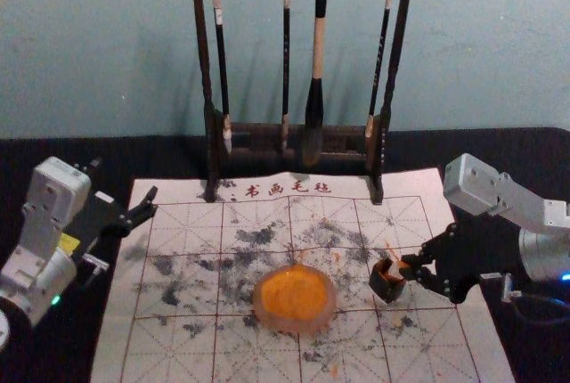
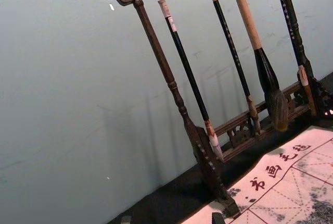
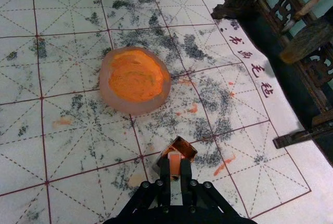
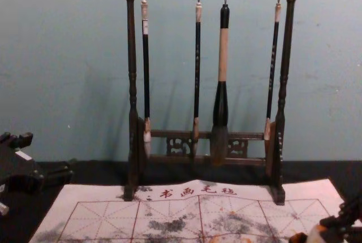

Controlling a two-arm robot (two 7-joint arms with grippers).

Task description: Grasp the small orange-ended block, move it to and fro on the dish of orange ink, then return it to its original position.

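We see the round, frosted dish of orange ink (image 1: 295, 298) on the pale felt mat (image 1: 191, 347), which bears a red grid and grey-black smudges; to the right of the dish, we find the right gripper (image 1: 409, 268), its fingers closed together on the small, pale, orange-ended block (image 3: 174, 164); that block is at the small, dark, open-topped square box (image 1: 386, 286), which sits just right of the dish, and we cannot tell whether the block's lower end is inside the box or just over it. We see the left gripper (image 1: 125, 182) well to the left of the dish and farther back, its fingers spread wide with nothing between them; behind the dish, at the mat's far edge, stands the dark, carved wooden rack (image 1: 206, 53), with four hanging brushes, among them a thick one with a tan-and-black handle (image 1: 318, 49) and dark bristles.
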